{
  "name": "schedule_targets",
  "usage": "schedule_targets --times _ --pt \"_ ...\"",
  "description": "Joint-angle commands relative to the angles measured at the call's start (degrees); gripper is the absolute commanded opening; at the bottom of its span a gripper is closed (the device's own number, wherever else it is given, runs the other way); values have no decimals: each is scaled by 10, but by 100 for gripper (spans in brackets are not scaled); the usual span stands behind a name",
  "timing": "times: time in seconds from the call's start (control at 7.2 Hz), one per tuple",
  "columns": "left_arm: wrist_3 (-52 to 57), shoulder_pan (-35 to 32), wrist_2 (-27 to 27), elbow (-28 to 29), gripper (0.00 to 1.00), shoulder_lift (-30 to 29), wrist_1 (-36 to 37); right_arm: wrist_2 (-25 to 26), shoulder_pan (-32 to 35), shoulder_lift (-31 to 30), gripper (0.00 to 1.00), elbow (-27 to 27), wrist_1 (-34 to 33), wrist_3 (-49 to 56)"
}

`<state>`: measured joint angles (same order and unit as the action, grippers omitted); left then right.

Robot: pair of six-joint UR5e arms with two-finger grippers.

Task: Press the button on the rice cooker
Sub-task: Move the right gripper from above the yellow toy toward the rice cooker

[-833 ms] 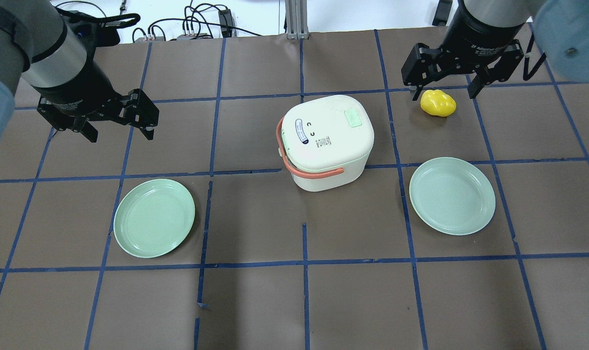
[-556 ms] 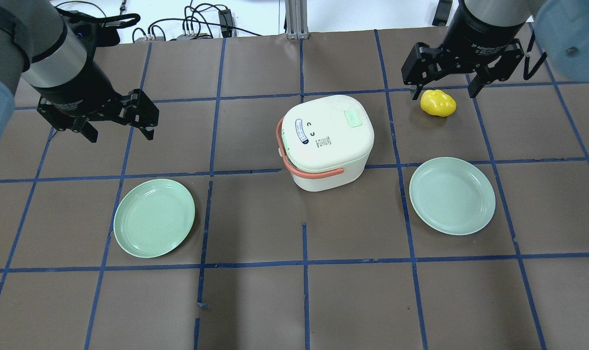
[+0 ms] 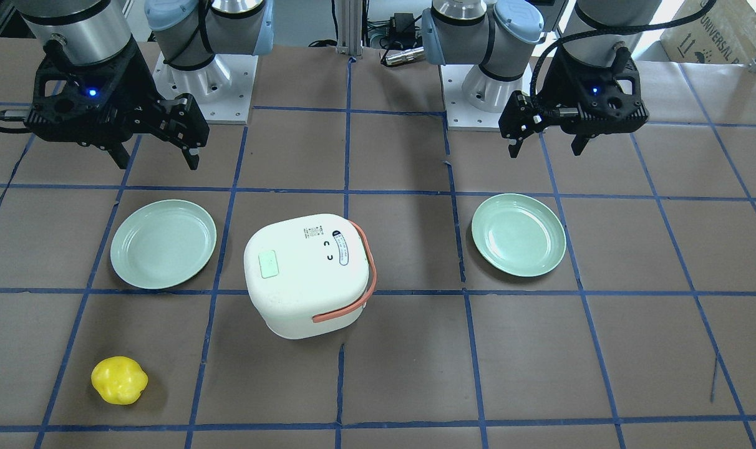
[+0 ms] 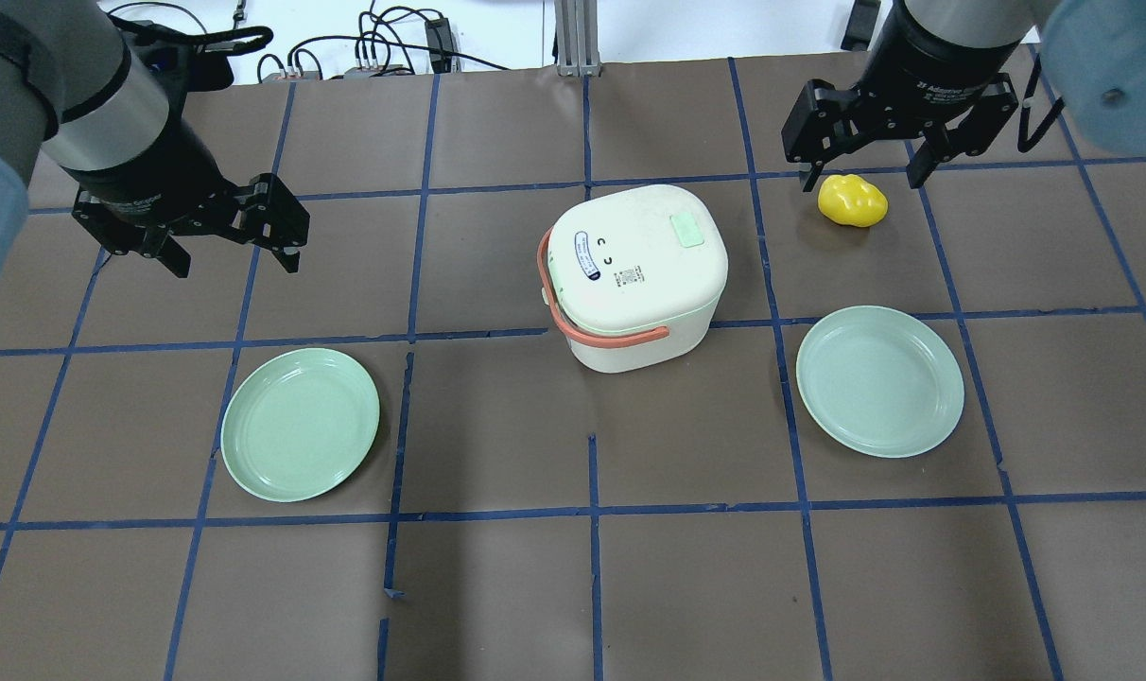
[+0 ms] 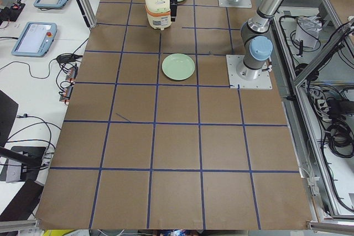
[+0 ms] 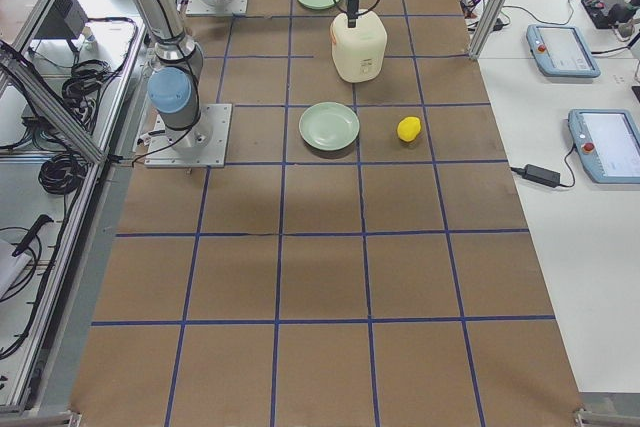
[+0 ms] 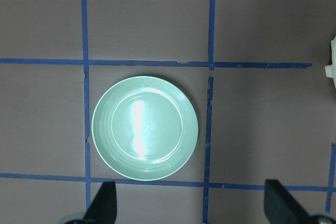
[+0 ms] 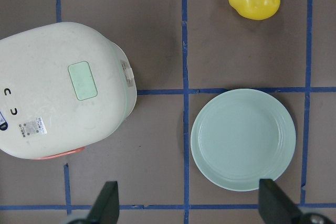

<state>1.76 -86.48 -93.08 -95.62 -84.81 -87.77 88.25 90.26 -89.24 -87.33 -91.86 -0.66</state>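
The white rice cooker [image 4: 634,274] stands closed at the table's middle, its salmon-orange handle folded down along its side. A mint-green rectangular patch [image 4: 687,230] sits on the lid; it also shows in the right wrist view [image 8: 83,80]. The cooker also shows in the front view [image 3: 306,274]. My left gripper [image 4: 234,260] is open and empty, well left of the cooker and high above the table. My right gripper [image 4: 861,180] is open and empty, right of the cooker, hovering high above the table. The inner pot is hidden.
A green plate [image 4: 301,424] lies front left of the cooker, under my left gripper in its wrist view [image 7: 145,127]. A second green plate [image 4: 880,380] lies to the right. The yellow lumpy toy [image 4: 852,200] lies at the back right. Cables run along the table's far edge.
My right gripper has hardly moved. My left gripper and the cooker have not moved.
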Motion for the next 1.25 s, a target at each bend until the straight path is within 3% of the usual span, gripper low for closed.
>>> schedule_targets --times 0.0,0.14,0.28,0.69,0.97,1.11 --pt "0 0 0 0 100 0 0 -24 0 -1 56 1 -1 0" --pt "0 0 0 0 100 0 1 -15 0 0 43 1 2 6" --pt "0 0 0 0 100 0 0 -18 0 3 8 1 23 7" --pt "0 0 0 0 100 0 1 -33 6 38 5 4 31 5" --pt "0 0 0 0 100 0 0 -111 7 68 5 26 9 8" --pt "0 0 0 0 100 0 1 -113 7 98 5 51 -2 16"
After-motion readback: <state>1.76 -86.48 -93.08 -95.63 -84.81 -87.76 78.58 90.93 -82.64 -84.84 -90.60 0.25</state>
